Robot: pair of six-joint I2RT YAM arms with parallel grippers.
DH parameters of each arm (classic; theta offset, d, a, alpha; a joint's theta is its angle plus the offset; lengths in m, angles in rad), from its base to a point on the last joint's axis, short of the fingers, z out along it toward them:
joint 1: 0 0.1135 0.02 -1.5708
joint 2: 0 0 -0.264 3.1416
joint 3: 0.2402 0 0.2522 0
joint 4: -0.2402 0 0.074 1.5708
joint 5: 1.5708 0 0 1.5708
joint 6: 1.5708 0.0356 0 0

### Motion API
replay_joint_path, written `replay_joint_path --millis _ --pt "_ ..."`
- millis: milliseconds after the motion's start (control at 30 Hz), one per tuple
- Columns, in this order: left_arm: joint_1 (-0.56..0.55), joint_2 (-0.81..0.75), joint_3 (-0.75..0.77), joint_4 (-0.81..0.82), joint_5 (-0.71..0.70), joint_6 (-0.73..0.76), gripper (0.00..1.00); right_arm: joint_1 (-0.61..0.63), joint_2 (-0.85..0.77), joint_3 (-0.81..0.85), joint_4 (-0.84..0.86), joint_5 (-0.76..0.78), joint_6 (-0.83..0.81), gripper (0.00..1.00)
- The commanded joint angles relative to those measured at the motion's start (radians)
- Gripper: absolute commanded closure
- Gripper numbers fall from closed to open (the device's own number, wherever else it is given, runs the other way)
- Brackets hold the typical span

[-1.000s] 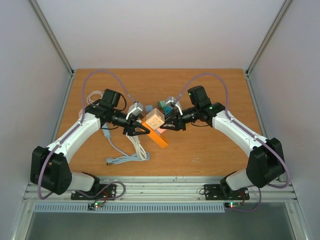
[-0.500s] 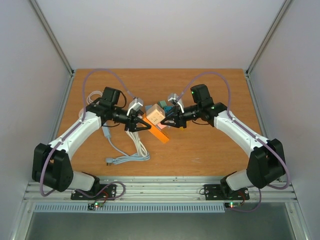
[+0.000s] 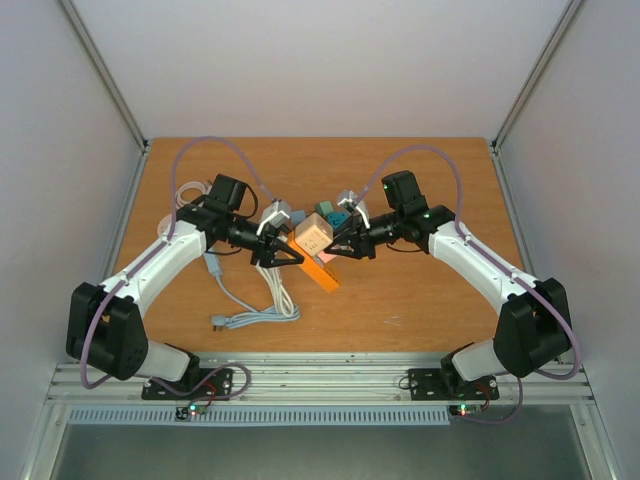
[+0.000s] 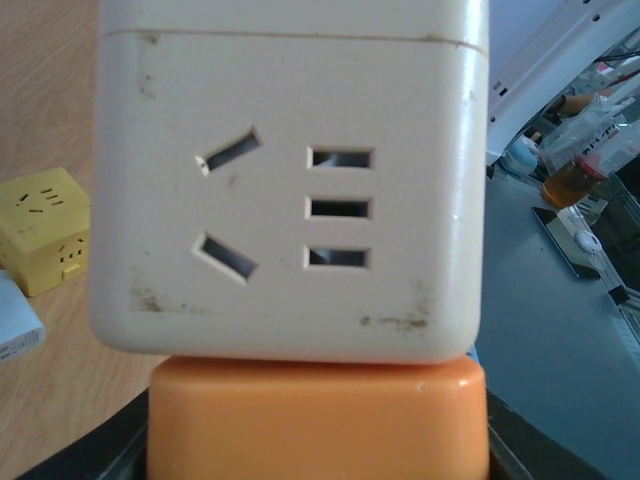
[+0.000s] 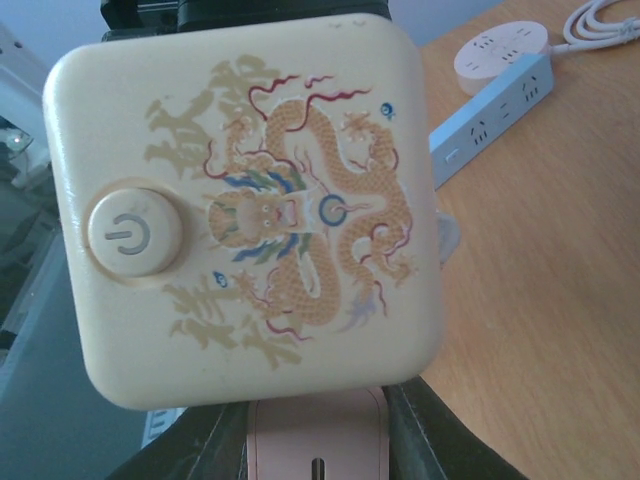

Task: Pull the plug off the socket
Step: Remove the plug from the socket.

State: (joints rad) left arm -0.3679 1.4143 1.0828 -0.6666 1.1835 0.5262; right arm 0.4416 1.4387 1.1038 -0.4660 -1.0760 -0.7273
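A cream cube socket (image 3: 312, 236) with a dragon print and a power button (image 5: 240, 200) is held off the table between both arms. Its slotted face fills the left wrist view (image 4: 285, 190). An orange block (image 3: 320, 272) sits against its underside, and my left gripper (image 3: 285, 255) is shut on that block (image 4: 315, 420). A pink plug (image 5: 315, 440) sits against the cube's lower side between the black fingers (image 5: 440, 440) of my right gripper (image 3: 340, 250), which is shut on it. No gap shows between plug and cube.
White cables (image 3: 265, 300) lie on the wooden table (image 3: 420, 300) near the left arm. A teal cube (image 3: 335, 215) and grey-white adapters (image 3: 275, 215) sit behind the held cube. A yellow cube socket (image 4: 40, 230), a pale blue power strip (image 5: 490, 115) and a round white socket (image 5: 500, 45) lie nearby.
Both grippers have shifted slightly toward the back with the cube between them. The left elbow has swung back. The plug still sits against the cube.
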Motion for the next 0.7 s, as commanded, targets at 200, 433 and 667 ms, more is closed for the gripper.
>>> replay_joint_path --millis 200,433,667 --pt "0.032 -0.034 0.041 -0.006 0.086 0.058 1.00 -0.077 0.013 0.028 0.005 -0.068 0.070 0.99" --pt "0.049 -0.018 0.021 0.129 -0.011 -0.126 1.00 -0.081 -0.018 0.002 0.045 -0.012 0.072 0.99" --pt "0.034 0.029 0.053 0.042 -0.045 -0.076 1.00 -0.081 -0.038 -0.002 0.048 0.015 0.062 0.99"
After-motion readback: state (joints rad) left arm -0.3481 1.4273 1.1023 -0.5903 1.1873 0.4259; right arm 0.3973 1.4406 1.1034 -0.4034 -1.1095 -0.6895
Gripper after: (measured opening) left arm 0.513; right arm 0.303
